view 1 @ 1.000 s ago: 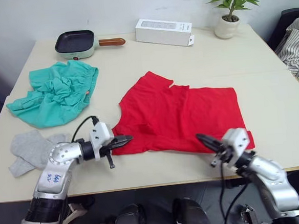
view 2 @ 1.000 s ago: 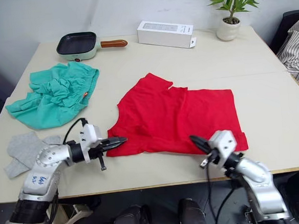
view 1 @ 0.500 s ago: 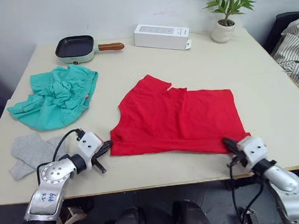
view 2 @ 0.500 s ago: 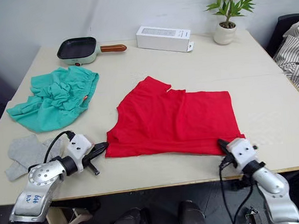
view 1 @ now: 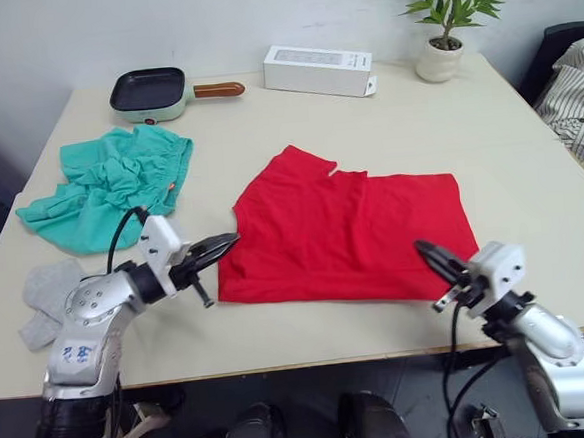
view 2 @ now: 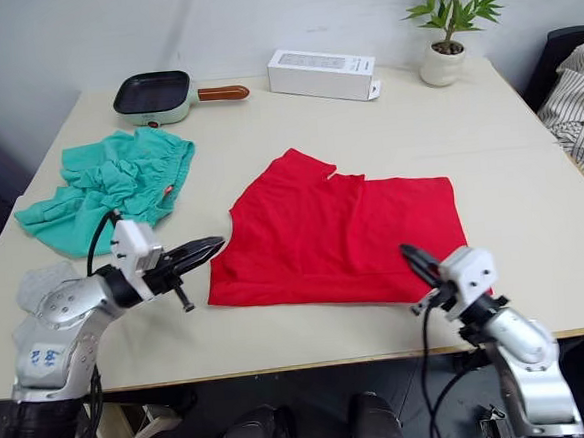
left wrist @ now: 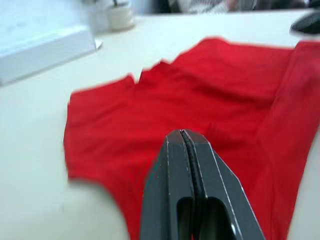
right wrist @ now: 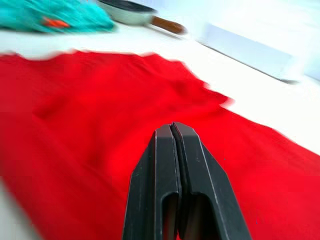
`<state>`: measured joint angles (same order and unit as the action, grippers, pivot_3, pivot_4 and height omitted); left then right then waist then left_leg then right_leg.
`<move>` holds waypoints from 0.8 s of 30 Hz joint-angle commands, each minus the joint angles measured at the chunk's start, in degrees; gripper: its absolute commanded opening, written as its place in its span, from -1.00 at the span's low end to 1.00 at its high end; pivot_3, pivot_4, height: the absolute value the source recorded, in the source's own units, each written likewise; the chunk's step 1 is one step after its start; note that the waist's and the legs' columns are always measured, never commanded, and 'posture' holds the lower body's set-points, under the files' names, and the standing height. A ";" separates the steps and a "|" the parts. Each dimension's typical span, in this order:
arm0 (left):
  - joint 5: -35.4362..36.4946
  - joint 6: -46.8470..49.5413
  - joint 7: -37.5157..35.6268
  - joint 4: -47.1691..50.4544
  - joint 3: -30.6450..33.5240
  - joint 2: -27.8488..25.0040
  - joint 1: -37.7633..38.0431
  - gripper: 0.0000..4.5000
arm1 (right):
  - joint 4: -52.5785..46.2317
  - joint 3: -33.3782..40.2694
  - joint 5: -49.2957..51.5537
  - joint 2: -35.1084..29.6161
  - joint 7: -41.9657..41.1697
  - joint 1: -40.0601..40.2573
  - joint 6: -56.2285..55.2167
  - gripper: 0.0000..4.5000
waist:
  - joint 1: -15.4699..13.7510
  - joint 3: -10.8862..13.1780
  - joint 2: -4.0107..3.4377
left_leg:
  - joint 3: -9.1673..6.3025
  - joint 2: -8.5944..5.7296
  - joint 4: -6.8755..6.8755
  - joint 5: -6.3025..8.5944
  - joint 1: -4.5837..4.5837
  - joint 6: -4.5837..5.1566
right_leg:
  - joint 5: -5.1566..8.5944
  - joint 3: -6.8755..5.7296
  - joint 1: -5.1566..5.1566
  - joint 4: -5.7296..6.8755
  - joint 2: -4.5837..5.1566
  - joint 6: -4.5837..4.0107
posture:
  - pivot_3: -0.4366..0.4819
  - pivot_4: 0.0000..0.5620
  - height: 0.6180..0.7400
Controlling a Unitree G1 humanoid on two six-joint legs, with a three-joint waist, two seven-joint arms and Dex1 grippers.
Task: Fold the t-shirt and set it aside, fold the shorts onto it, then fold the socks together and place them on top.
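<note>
- On the table (view 1: 385, 112) the t-shirt (view 1: 353, 230) lay near the front edge, partly folded, with one sleeve pointing toward the far side.
- Both hands hovered just off its near corners with fingers pressed together and holding nothing: the left hand (view 1: 224, 246) at the shirt's left edge, the right hand (view 1: 427, 255) at its near right corner.
- A likely slip, in my judgement: a closed hand pushing into the hem would drag or bunch the cloth instead of gripping it, undoing the fold.
- Pinching only the top layer could also peel the fold open when lifted.
- The shirt's nearness to the table's front edge meant a tug toward the robot might pull it off.
- Count: one red t-shirt; one pair of teal shorts (view 1: 109, 182), crumpled at far left; two grey socks (view 1: 46, 291), overlapping near the left arm.
- Also one pan (view 1: 148, 91), one white box (view 1: 319, 65), one potted plant (view 1: 448, 18).
</note>
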<state>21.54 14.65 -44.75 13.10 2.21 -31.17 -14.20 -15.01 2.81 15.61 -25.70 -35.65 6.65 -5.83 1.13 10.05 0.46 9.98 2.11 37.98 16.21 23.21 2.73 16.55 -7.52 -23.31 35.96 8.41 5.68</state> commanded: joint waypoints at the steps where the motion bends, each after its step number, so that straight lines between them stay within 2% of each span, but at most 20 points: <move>1: -5.61 -1.51 2.24 -2.17 -4.90 1.61 0.53 -0.99 | -0.31 -1.98 -4.77 1.36 2.60 1.91 -1.09 -1.00 | -0.04 0.01 0.01 | 0.01 -0.04 0.00 0.01 0.01 0.05 | 0.00 -0.01 -0.01 0.00 -0.05 0.00 | -0.05 -0.47 1.00; 4: -10.71 -4.09 5.81 -7.47 -7.39 3.67 1.13 -0.99 | 1.95 -1.89 -8.07 1.84 4.80 3.00 -2.00 -1.00 | -0.02 0.01 0.01 | 0.05 -0.11 0.00 0.02 0.03 0.08 | 0.00 0.00 -0.04 -0.01 -0.06 0.02 | -0.05 -0.47 1.00; 7: -14.12 -4.31 8.49 -9.74 -8.03 3.97 1.71 -0.99 | 5.81 2.13 -8.22 1.22 6.78 3.71 -3.21 -1.00 | -0.01 0.02 0.04 | 0.04 -0.06 0.00 0.17 0.03 -0.15 | -0.01 0.01 -0.05 -0.06 0.06 0.03 | -0.05 -0.47 1.00; 13: -16.10 -2.81 14.32 -13.19 -3.75 3.70 1.31 -0.99 | 17.14 13.53 -5.29 -2.40 8.66 2.67 -6.40 -1.00 | -0.32 0.01 0.04 | 0.04 -0.02 0.00 0.19 -0.01 -0.15 | -0.01 0.04 -0.01 -0.07 0.16 0.03 | -0.05 -0.47 1.00; 16: -14.69 -5.03 14.30 -15.06 -1.65 4.05 0.90 -0.99 | 21.91 17.52 -3.21 -3.44 8.54 1.64 -7.14 -1.00 | -0.46 0.01 0.03 | 0.04 0.05 0.00 0.18 -0.03 -0.15 | -0.01 0.04 -0.01 -0.06 0.14 0.02 | -0.05 -0.47 1.00; 20: -10.18 -8.84 10.48 -15.22 0.90 4.52 1.15 -0.99 | 26.20 20.45 -1.05 -4.54 7.05 0.12 -8.46 -1.00 | -0.36 0.01 0.03 | 0.04 0.09 0.00 0.17 -0.03 -0.16 | 0.00 0.03 -0.02 -0.06 0.11 0.01 | -0.05 -0.47 1.00; 22: -5.16 -8.30 7.46 -12.74 3.31 4.52 1.77 -0.99 | 25.21 21.95 1.95 -4.88 5.68 -0.67 -7.53 -1.00 | -0.30 0.02 0.03 | 0.04 0.10 0.00 0.16 -0.02 -0.16 | 0.00 0.03 -0.03 -0.07 0.12 0.00 | -0.05 -0.47 1.00; 24: -1.93 -7.24 3.97 -9.48 5.04 2.31 2.81 -0.99 | 21.83 22.78 5.54 -5.97 2.85 -0.67 -5.42 -1.00 | -0.27 0.03 0.01 | 0.04 0.10 0.00 0.16 -0.01 -0.15 | 0.00 0.04 -0.04 -0.07 0.13 0.00 | -0.05 -0.47 1.00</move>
<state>15.83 7.53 -37.67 -1.19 4.59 -27.04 -12.09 10.91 23.14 17.03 -29.74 -30.42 6.13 -12.20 0.86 10.08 0.47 10.02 2.22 37.98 16.36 23.21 2.59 16.55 -7.47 -23.35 35.90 8.54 5.68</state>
